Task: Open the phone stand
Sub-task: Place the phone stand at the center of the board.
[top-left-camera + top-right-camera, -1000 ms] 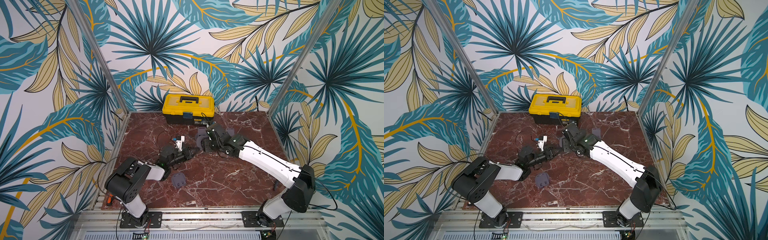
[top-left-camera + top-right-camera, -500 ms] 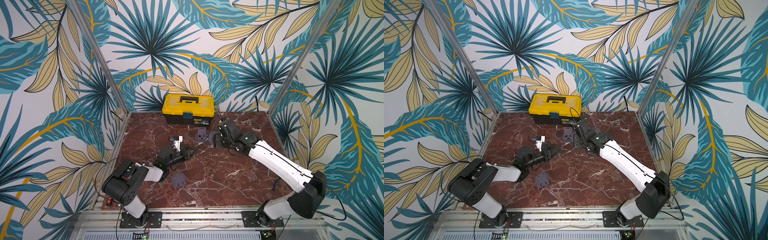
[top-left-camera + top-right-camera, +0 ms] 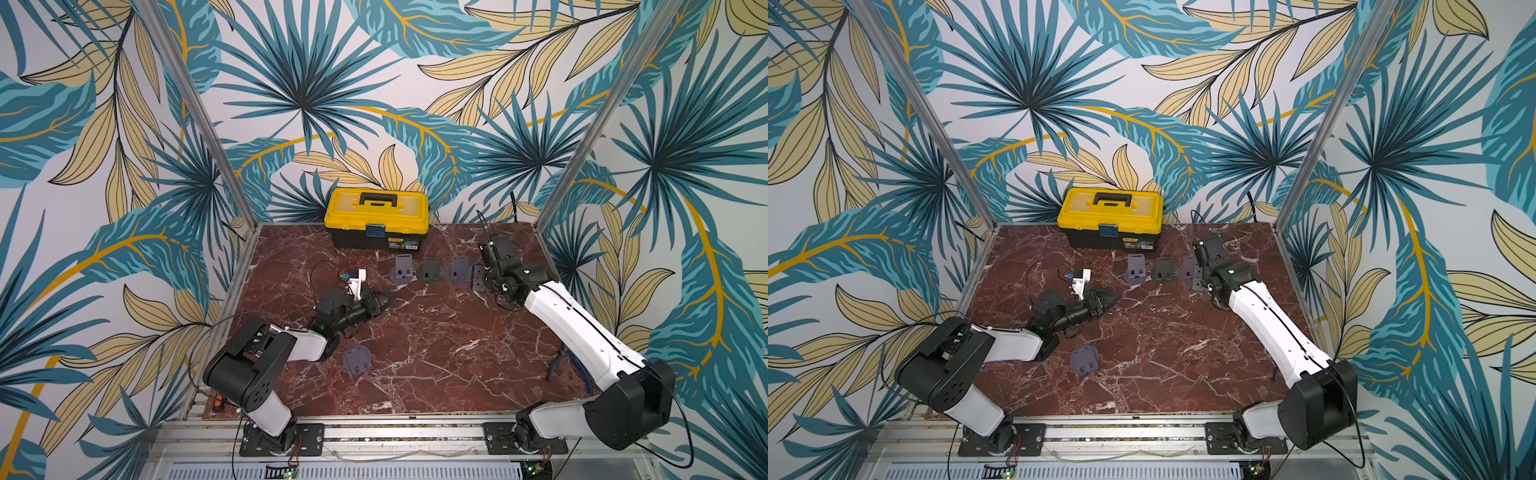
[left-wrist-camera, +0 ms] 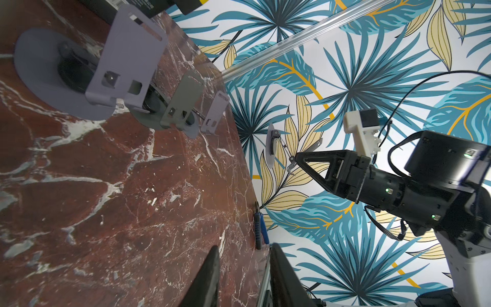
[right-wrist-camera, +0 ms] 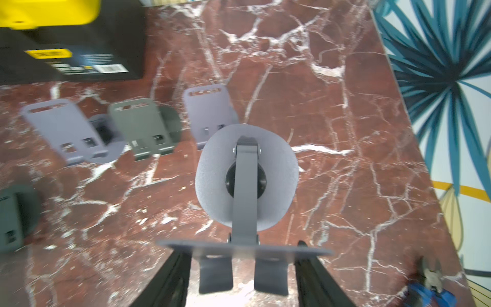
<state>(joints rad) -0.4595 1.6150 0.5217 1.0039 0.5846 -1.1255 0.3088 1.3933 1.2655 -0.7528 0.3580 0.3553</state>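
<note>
Transfer: my right pincer [image 5: 243, 255], clamped on the opened phone stand [image 5: 245, 170], has moved it from frame centre beside the finished row [image 3: 430, 269]; left pincer [image 4: 243, 252] part-open, empty; set-down remains

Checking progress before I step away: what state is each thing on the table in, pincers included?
Toolbox: closed.
Three stands in the row: opened, upright.
Stand by left arm: folded flat.
Held stand: opened, gripped by its plate.
Left pincer: open, empty.
Right pincer: shut on held stand.
</note>
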